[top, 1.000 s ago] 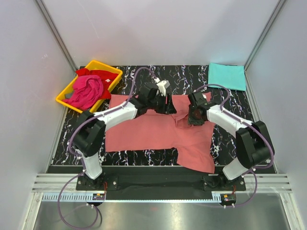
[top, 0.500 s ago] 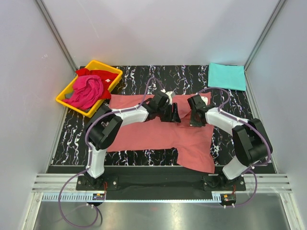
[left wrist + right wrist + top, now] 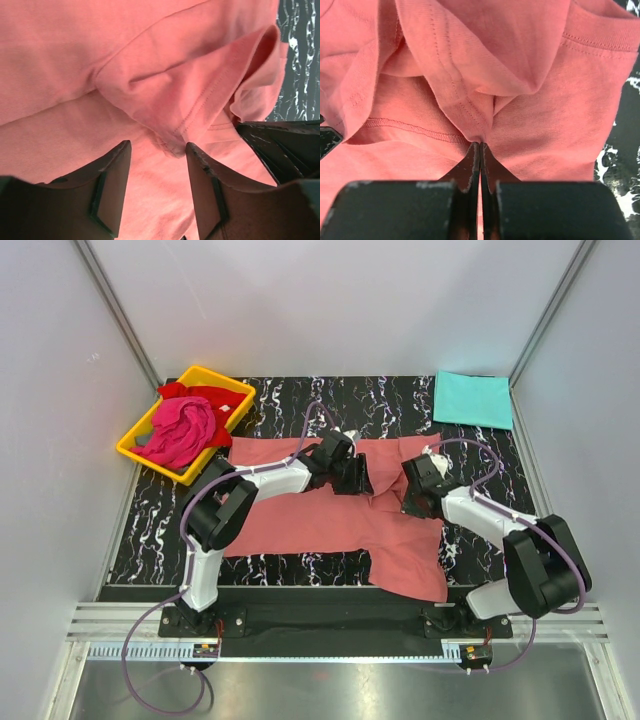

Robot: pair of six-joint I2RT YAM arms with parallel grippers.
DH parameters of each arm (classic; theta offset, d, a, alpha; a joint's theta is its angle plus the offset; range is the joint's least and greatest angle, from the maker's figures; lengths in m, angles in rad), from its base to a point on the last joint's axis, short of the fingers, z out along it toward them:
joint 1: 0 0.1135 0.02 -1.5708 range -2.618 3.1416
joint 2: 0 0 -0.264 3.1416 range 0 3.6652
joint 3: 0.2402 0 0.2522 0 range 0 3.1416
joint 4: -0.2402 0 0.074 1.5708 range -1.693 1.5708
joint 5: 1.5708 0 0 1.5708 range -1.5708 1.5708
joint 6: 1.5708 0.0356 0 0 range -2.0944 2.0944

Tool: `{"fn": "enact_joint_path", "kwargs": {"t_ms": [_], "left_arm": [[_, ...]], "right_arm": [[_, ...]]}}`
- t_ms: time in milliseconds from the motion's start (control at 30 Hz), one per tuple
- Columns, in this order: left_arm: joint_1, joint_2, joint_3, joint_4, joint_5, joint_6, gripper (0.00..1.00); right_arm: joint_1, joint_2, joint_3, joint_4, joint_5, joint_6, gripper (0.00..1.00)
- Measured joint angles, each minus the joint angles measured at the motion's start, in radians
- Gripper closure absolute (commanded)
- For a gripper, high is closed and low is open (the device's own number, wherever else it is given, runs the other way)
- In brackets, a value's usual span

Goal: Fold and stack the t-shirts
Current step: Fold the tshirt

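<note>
Jaws of the right gripper (image 3: 479, 148) are pressed flat together, and a thin fold of the salmon-pink t-shirt (image 3: 535, 125) is pinched between their tips. The cloth rises to a peak there. A stitched hem runs off toward the left of the right wrist frame, and a sleeve edge crosses the upper right.

Jaws of the left gripper (image 3: 157, 150) stand about half apart and hold nothing. They come up from the bottom of the left wrist frame, and a creased ridge of the same shirt lies between their tips. A stitched seam climbs from it toward the upper right. Whether the tips touch the cloth cannot be told.

In the top view both grippers sit near the middle of the frame, the left one just left of the right one, over the upper part of the shirt. The shirt is spread across the black marbled table (image 3: 270, 400). Its body reaches toward the left, and one part runs down to the lower right, near the table's bottom edge.

The turquoise t-shirt (image 3: 472, 398) lies folded flat at the upper right of the table, well apart from the arms. The yellow tray (image 3: 150, 462) sits at the upper left. It holds the bunched magenta t-shirt (image 3: 180, 432), with the red t-shirt (image 3: 215, 398) just above it in the frame.
</note>
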Motion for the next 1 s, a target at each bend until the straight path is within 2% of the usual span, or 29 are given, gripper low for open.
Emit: {"fn": "enact_joint_path", "kwargs": {"t_ms": [200,267,367,400,467,567,767,1000], "left_arm": [[0.0,0.003,0.0,-0.005,-0.002,-0.005,0.6],[0.0,0.007,0.0,-0.004,-0.002,-0.005,0.63],[0.0,0.012,0.0,-0.001,-0.001,-0.007,0.74],[0.0,0.013,0.0,-0.001,-0.001,-0.008,0.82],[0.0,0.016,0.0,-0.002,-0.001,-0.008,0.88],[0.0,0.021,0.0,-0.013,-0.002,0.0,0.99],[0.0,0.025,0.0,-0.034,-0.004,0.008,1.0],[0.0,0.037,0.014,-0.054,-0.004,0.011,1.0]], "right_arm": [[0.0,-0.06,-0.061,0.038,0.001,0.06,0.99],[0.0,-0.091,-0.078,0.041,0.002,0.076,0.92],[0.0,-0.133,-0.091,0.042,0.007,0.101,0.84],[0.0,-0.143,-0.094,0.043,0.008,0.106,0.81],[0.0,-0.164,-0.1,0.041,0.009,0.119,0.71],[0.0,-0.183,-0.101,0.039,0.009,0.129,0.68],[0.0,-0.168,-0.095,0.038,0.024,0.138,0.67],[0.0,-0.068,-0.059,0.053,0.034,0.158,0.68]]}}
